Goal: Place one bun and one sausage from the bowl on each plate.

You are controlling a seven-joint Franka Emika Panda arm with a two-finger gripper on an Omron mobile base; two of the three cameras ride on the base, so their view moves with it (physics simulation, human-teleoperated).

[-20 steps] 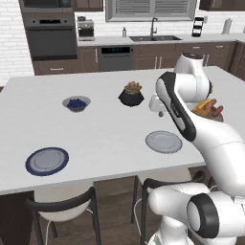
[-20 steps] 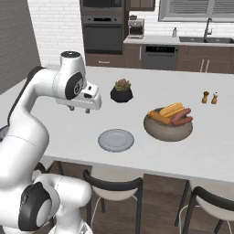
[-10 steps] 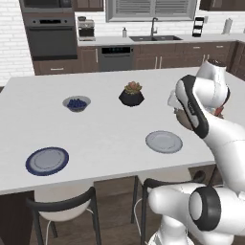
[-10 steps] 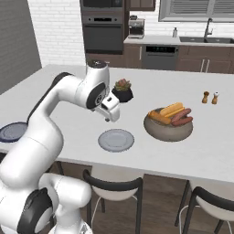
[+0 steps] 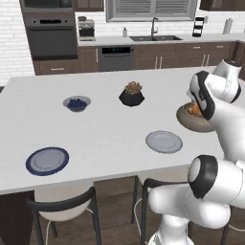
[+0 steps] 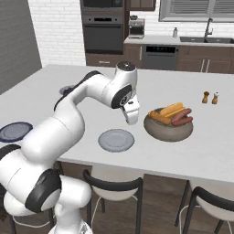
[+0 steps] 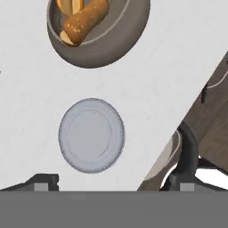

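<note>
The open, empty claw [image 6: 131, 119] hangs between the grey plate [image 6: 116, 140] and the bowl [image 6: 168, 127], buns toward it.

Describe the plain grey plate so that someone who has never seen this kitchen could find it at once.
Start at the long white counter and go to its near edge, above the stools. The plain grey plate lies flat there, just left of the wide bowl of buns and sausages. Unlike the other plate, it has no dark blue rim.
</note>
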